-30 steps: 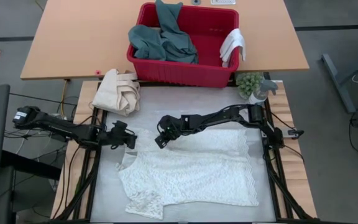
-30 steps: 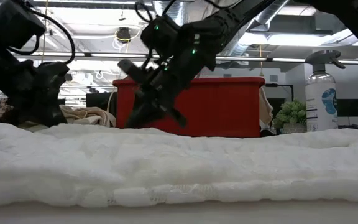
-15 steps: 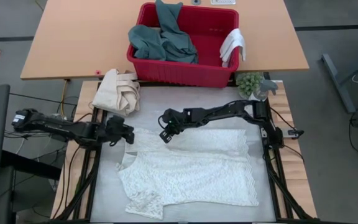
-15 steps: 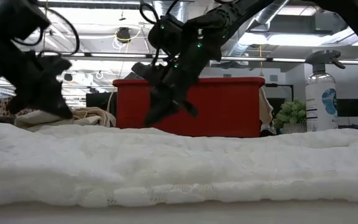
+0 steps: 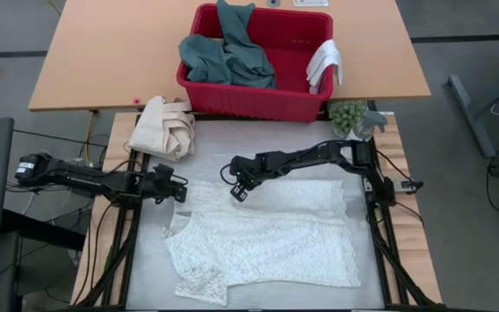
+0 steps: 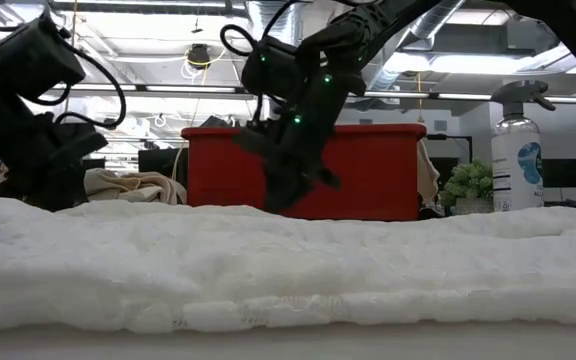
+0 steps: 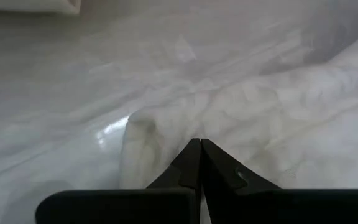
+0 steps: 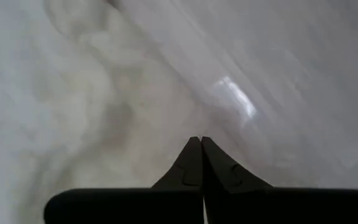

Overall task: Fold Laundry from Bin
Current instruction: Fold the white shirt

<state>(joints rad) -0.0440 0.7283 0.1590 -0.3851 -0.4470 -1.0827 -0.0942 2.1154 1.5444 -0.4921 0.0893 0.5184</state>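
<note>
A white lacy garment lies spread flat on the table; in the low view it fills the foreground. The red bin stands on the far table with a teal-green garment in it and a small white cloth draped over its right rim. My left gripper is shut, at the white garment's far left corner. My right gripper is shut and points steeply down just over the garment's far edge. Nothing shows between either pair of fingers.
A cream canvas bundle lies at the table's far left. A spray bottle and a small green plant stand at the far right. Bare table shows between the white garment's far edge and the bin.
My right gripper has shifted a little toward the table's right edge along the garment's far edge and tipped to point more steeply down. The white garment lies as before.
</note>
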